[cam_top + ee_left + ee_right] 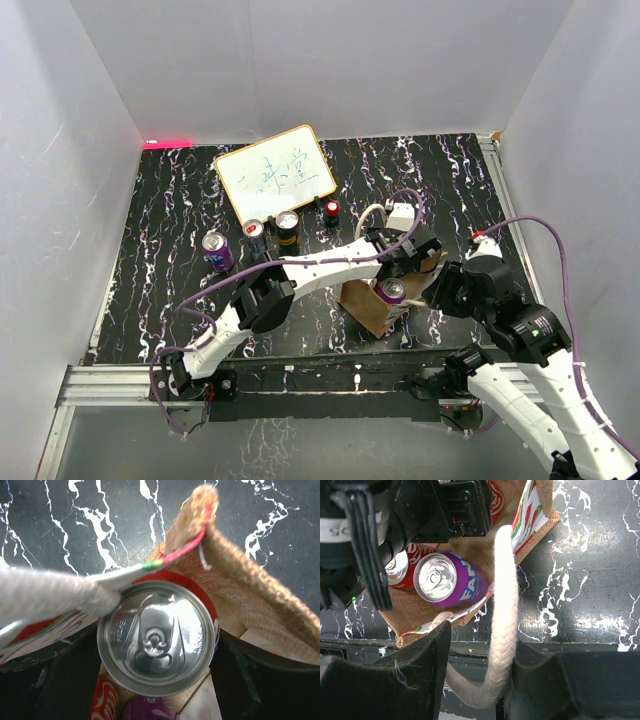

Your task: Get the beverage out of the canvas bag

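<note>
Both arms meet at the canvas bag (362,303), standing right of centre near the bench's (150,270) near edge.
My left fingers (65,680) are closing on the upright red can (157,637) inside the bag, with the bag wall close around it and the purple can (445,577) just beside it. My right fingers (395,680) sit partly apart around a cord handle (502,605); I cannot tell whether it is pinched. Bare bench lies left of the bag.

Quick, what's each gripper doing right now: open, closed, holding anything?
Left gripper: closing on the red can inside the canvas bag.
Right gripper: partly open around the white cord handle.
</note>
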You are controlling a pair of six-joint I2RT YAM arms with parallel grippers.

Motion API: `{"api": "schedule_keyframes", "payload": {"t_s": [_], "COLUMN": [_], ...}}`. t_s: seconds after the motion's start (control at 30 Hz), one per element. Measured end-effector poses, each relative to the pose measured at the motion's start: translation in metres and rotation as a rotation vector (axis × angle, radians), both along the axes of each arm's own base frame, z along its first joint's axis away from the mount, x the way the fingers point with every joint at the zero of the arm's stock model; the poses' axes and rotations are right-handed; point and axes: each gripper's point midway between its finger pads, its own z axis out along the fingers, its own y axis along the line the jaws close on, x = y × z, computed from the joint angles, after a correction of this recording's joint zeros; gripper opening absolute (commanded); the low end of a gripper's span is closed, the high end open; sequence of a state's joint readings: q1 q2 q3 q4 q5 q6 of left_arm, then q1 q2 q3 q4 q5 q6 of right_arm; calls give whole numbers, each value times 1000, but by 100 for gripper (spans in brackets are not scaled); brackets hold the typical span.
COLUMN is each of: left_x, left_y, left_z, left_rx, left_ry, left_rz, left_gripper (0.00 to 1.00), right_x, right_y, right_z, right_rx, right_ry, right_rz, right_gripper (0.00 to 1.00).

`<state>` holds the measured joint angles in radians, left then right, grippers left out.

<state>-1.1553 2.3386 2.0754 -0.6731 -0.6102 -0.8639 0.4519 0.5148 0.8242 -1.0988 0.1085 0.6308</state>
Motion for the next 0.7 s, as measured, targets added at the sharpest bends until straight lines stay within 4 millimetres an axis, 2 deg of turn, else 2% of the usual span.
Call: {"api": "schedule_keyframes", "payload": {"t_s": [0.17, 0.3, 0.53, 0.7], "left_x": [6, 7, 4, -9], "left_y": [-6, -7, -7, -7], "left_z": [1, 2, 3, 13], "left_rx": [-4, 9, 4, -42], "left_ry": [-15, -19, -1, 76], "left_rz": [-11, -39, -66, -101], "left_gripper": [50, 39, 30, 26], "right_x": [-1, -3, -7, -10], "right_y": [0, 1, 3, 3], "right_z": [2, 5, 11, 13], "right_rx": [8, 17, 38, 53], "right_ry": [-12, -26, -63, -80], "right_rz": [4, 12, 43, 47], "right_gripper": [39, 39, 39, 38]}}
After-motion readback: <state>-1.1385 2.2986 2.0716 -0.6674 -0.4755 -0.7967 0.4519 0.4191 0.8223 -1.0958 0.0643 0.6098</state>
